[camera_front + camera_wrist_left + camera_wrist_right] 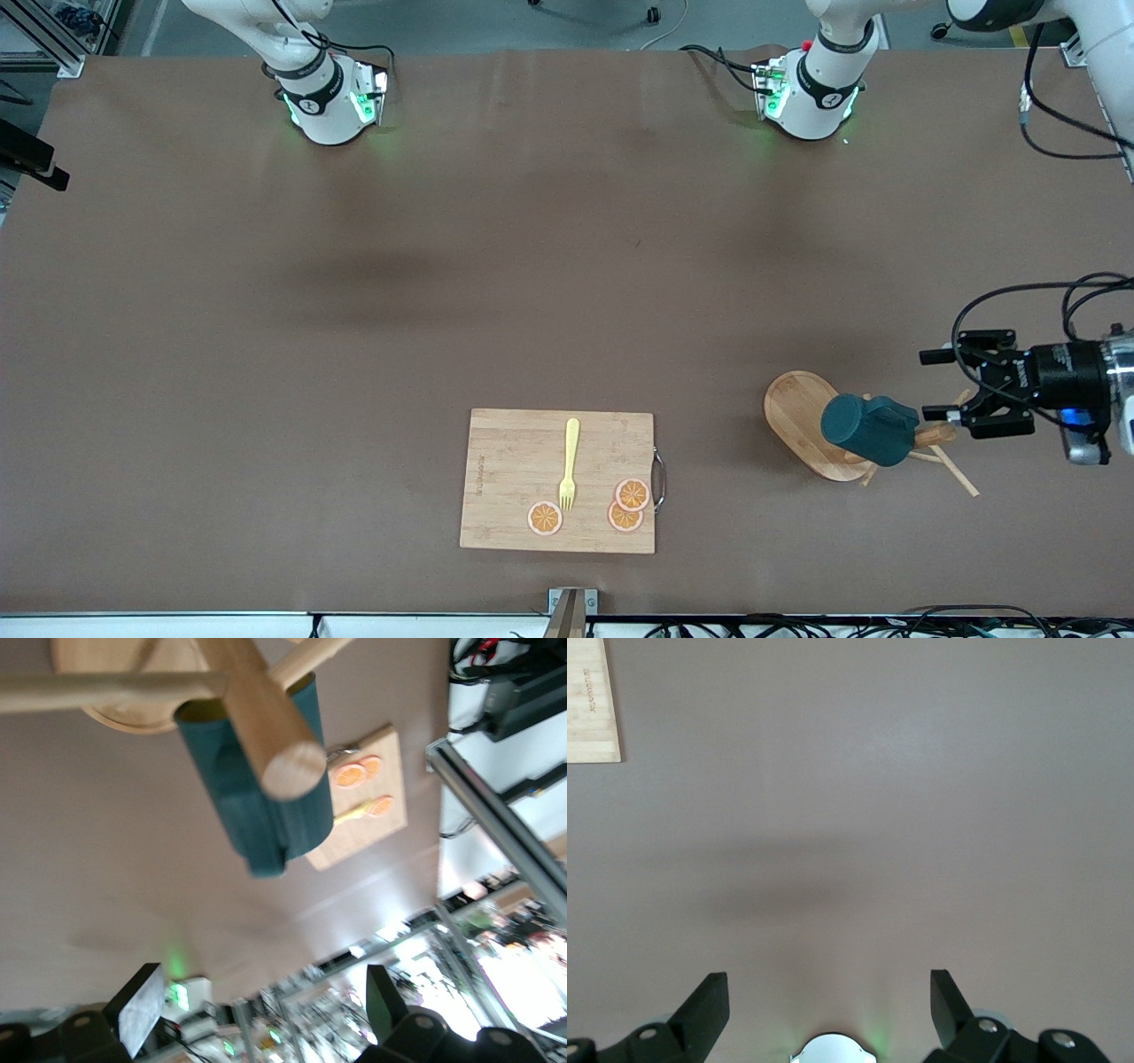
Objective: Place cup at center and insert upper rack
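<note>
The dark teal cup (868, 430) sits on the light wooden mug tree among its pegs. The tree's oval base (797, 416) rests on the table toward the left arm's end, and its pole points at my left gripper. My left gripper (928, 385) is open and empty, level with the pole's tip and a short way from it. In the left wrist view the pole's round end (292, 771) and the cup (257, 806) show ahead of the open gripper (261, 1001). My right gripper (828, 1001) is open and empty, waiting high over bare table; the front view shows it at its left edge.
A bamboo cutting board (518, 483) lies near the table's front edge with a yellow fork (569, 465) and orange slices (633, 494) on it. It also shows in the left wrist view (390, 806), and its corner (589, 700) in the right wrist view.
</note>
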Action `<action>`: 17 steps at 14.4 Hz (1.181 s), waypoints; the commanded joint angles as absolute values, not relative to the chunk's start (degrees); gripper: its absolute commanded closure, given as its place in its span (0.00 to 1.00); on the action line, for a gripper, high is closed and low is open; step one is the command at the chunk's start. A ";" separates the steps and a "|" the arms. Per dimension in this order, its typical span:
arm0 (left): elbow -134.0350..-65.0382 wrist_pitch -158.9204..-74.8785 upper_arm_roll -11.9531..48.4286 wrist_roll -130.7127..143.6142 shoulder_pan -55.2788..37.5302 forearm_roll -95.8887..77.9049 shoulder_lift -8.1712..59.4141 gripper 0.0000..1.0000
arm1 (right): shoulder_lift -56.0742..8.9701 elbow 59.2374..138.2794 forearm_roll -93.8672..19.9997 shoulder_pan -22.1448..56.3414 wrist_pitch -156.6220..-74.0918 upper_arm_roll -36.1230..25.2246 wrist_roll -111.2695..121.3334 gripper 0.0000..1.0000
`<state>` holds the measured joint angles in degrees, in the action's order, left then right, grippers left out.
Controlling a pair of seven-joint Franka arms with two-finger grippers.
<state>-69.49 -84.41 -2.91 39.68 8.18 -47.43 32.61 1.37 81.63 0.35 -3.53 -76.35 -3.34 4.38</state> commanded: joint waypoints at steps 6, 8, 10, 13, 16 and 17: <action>-71.19 -78.07 13.52 38.41 8.17 -11.72 17.33 0.00 | 2.72 82.53 0.44 -4.22 -76.29 -2.81 4.92 0.00; -71.28 -74.28 13.62 35.18 8.43 -9.85 14.69 0.00 | 2.72 82.53 0.44 -4.13 -76.20 -2.72 4.92 0.00; -72.68 -73.92 12.92 29.12 9.05 -9.84 12.14 0.00 | 2.72 82.53 0.35 -4.13 -76.20 -2.72 4.92 0.00; -75.48 -74.79 8.63 23.91 4.77 -7.22 8.36 0.00 | 2.72 82.53 0.35 -4.04 -76.20 -2.64 4.83 0.00; -77.69 -76.72 8.09 21.46 3.60 -2.30 5.98 0.00 | 2.72 82.53 0.35 -4.04 -76.29 -2.64 4.75 0.00; -78.57 -77.60 8.00 20.49 3.08 -1.59 5.11 0.00 | 2.72 82.53 0.26 -4.04 -76.29 -2.64 4.75 0.00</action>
